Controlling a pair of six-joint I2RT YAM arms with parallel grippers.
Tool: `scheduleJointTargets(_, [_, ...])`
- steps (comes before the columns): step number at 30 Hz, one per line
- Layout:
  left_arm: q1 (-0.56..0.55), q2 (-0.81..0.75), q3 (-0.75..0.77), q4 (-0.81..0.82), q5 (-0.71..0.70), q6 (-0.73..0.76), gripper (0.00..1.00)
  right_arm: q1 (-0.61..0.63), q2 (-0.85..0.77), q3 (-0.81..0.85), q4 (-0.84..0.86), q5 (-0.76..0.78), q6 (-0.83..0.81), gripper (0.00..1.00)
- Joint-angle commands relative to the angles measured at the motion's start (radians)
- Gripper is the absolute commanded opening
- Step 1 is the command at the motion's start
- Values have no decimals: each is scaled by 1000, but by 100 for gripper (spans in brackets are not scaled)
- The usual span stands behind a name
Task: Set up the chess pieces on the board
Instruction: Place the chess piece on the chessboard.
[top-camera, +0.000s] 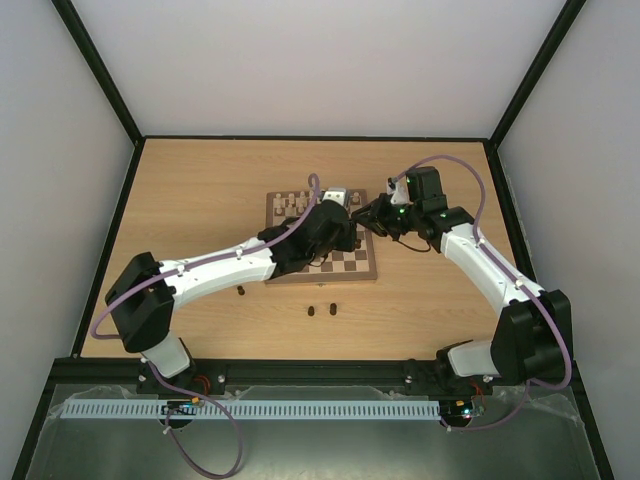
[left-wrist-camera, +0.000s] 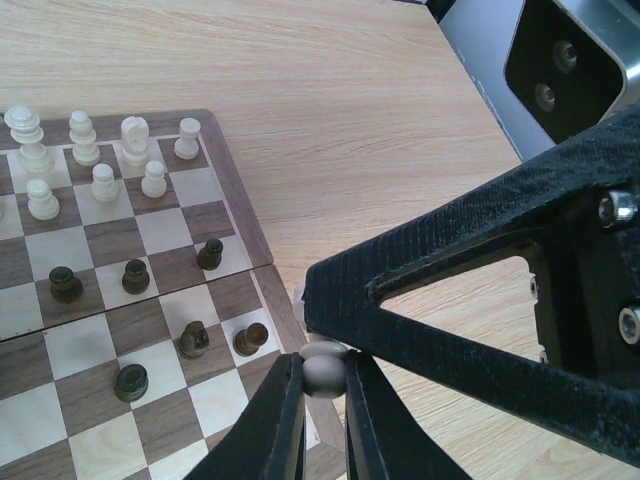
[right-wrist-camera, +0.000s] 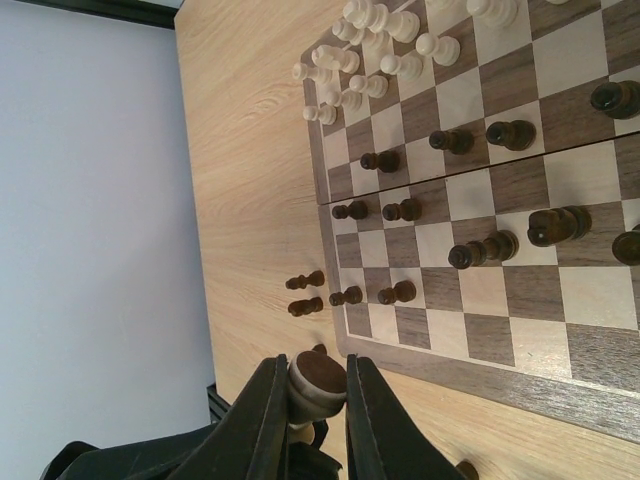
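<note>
One pale cream chess piece (left-wrist-camera: 322, 372) hangs over the right part of the board, gripped from both ends. My left gripper (left-wrist-camera: 323, 376) is shut on its rounded head. My right gripper (right-wrist-camera: 316, 388) is shut on its base, whose brown felt underside (right-wrist-camera: 322, 374) faces the right wrist camera. The right gripper's black finger (left-wrist-camera: 450, 320) lies just behind the left fingertips. In the top view the two grippers meet at the board's (top-camera: 285, 203) right side, left gripper (top-camera: 352, 234) against right gripper (top-camera: 367, 216). Cream pieces (left-wrist-camera: 104, 182) cluster at one end of the board and dark pieces (left-wrist-camera: 135, 275) are scattered mid-board.
Two dark pieces (top-camera: 311, 311) (top-camera: 332, 309) lie on the table in front of the board, and another (top-camera: 241, 291) sits by the left arm. From the right wrist, two dark pieces (right-wrist-camera: 305, 294) show lying just off the board's corner. Black-framed walls enclose the table.
</note>
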Motion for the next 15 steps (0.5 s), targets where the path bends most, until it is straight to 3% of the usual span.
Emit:
scheduleJointTargets(1, [-7, 22, 41, 15, -49, 12, 2, 7, 11, -5, -21, -41, -4, 4])
scheduleJointTargets(4, [-8, 28, 55, 3, -54, 17, 3, 7, 15, -4, -24, -35, -9, 7])
scheduleJointTargets(7, [-8, 41, 78, -19, -53, 25, 2, 7, 22, -2, -30, -23, -17, 19])
scheduleJointTargets(15, [-6, 62, 110, -64, -45, 36, 3, 7, 45, 0, -22, -9, -22, 26])
